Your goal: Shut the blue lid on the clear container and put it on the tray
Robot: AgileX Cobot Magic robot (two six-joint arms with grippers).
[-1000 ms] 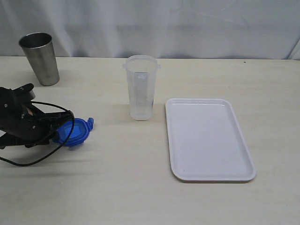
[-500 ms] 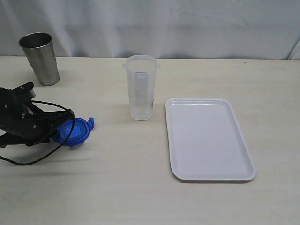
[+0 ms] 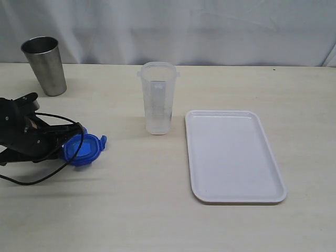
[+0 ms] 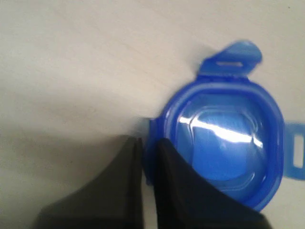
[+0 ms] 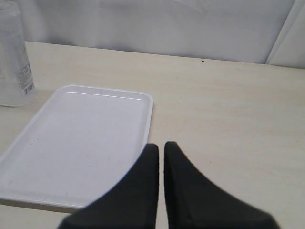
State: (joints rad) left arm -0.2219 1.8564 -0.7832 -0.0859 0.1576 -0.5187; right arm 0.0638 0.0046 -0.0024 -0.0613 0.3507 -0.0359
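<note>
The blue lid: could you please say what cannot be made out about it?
- Exterior view: the blue lid's left rim hides behind the left gripper.
- Left wrist view: one flap is cut off by the picture's edge; jaws cover part of the rim.
- Right wrist view: lid out of frame.

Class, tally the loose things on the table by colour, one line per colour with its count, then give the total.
Blue: 1, the blue lid
Clear: 1, the clear container
White: 1, the tray
Grey: 1, the steel cup
Total: 4
</note>
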